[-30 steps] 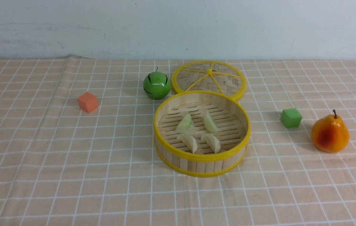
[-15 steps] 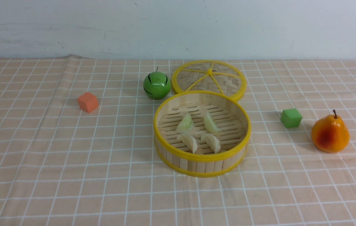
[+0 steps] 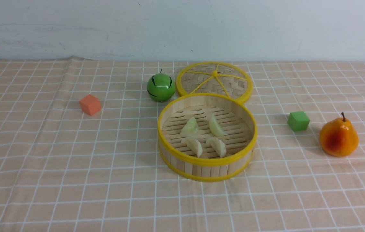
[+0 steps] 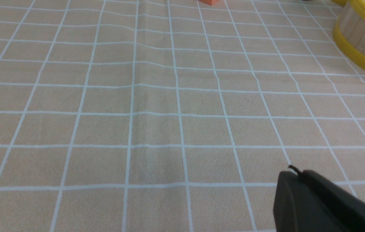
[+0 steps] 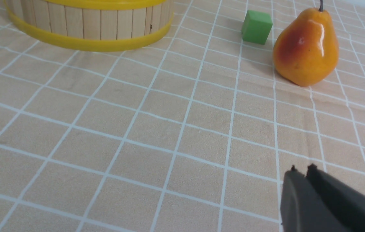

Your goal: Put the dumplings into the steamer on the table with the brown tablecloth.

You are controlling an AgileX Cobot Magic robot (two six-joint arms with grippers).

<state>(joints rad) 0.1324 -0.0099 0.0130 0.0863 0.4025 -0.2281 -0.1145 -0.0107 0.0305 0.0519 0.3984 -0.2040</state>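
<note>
The round bamboo steamer [image 3: 206, 166] with yellow rims stands mid-table on the brown tablecloth [image 3: 56, 161]. Inside it lie several dumplings: two pale green ones [image 3: 189, 127] [image 3: 216, 126] behind two cream-white ones [image 3: 194, 146] [image 3: 218, 146]. Neither arm shows in the front view. My left gripper [image 4: 293, 172] is shut and empty over bare cloth, with the steamer's wall [image 4: 362, 35] off to one side. My right gripper [image 5: 302, 170] is shut and empty too, hovering over the cloth apart from the steamer [image 5: 89, 25].
The steamer's flat woven lid [image 3: 214, 80] lies just behind it, next to a green ball-shaped fruit [image 3: 160, 87]. An orange cube [image 3: 90, 104] sits at the left. A green cube [image 3: 298, 120] [image 5: 256, 26] and an orange pear [image 3: 338, 137] [image 5: 305, 46] sit at the right.
</note>
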